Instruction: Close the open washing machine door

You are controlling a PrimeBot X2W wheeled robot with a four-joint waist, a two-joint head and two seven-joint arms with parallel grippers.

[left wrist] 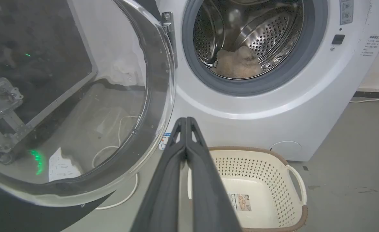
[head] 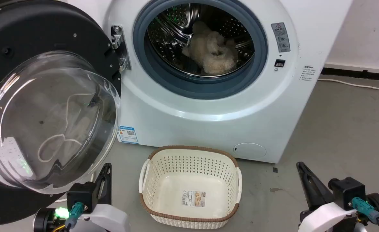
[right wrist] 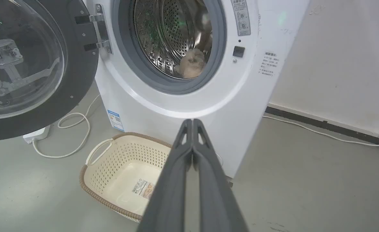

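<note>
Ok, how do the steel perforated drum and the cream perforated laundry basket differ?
The steel perforated drum holds a beige fluffy bundle; the cream perforated laundry basket holds nothing but a label on its bottom. The drum is shiny and opens forward; the basket is matt, brown-rimmed, and opens upward on the grey floor. Both are perforated.

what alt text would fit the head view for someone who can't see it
A white washing machine stands with its black glass-windowed door swung open to the left, a beige fluffy item in the drum. A cream basket sits before it, between the shut left gripper and right gripper.
</note>
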